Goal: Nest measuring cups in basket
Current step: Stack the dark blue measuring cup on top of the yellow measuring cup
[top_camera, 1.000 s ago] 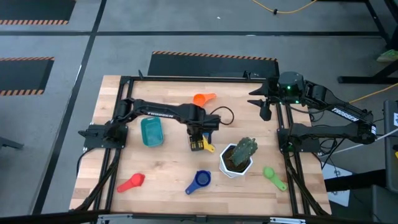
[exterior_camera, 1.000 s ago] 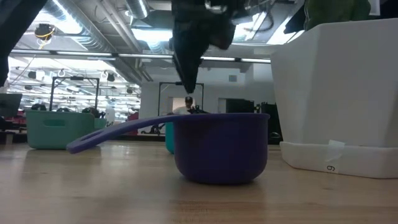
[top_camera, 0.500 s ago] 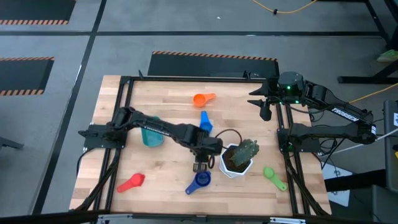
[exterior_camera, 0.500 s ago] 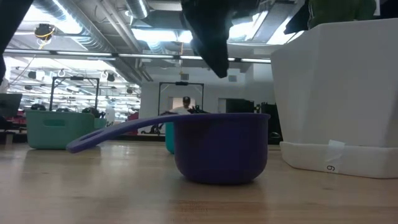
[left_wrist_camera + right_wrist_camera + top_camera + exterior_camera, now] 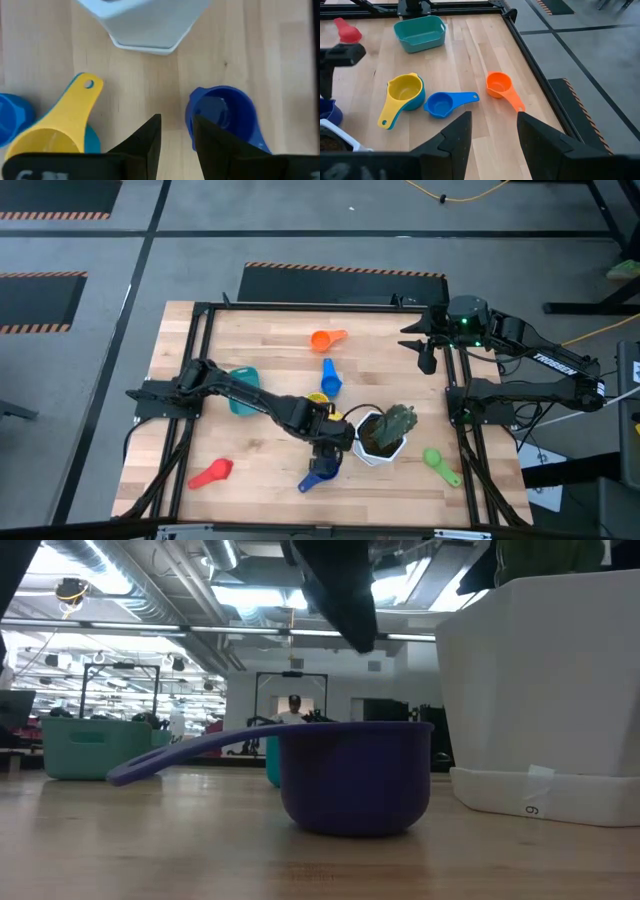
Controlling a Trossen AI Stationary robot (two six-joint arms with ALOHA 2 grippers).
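**Left arm drops in over the dark blue cup**

Since a second ago the left arm has swung away from the yellow plastic measuring cup (image 5: 318,399) and now reaches down beside the white hexagonal plant pot (image 5: 378,436), ending above the dark blue plastic measuring cup (image 5: 322,469).

In the left wrist view the left end effector (image 5: 176,131) hangs with its two dark fingers spread a little apart, holding nothing and touching nothing. The dark blue cup's bowl lies just off the line between the fingers, with one finger near its rim; the gap itself shows bare wooden counter (image 5: 265,455). Seen from above, the cup's long axis runs from the bowl, nearest the pot, out along the handle slanting away from the pot. A small sideways shift looks needed before closing on the rim.

The teal plastic rectangular basket (image 5: 243,390) sits on the far side of the yellow cup from the pot, partly under the left arm. The right end effector (image 5: 490,131) waits open beyond the pot's far side, well away, so the left arm is clearly the nearer.
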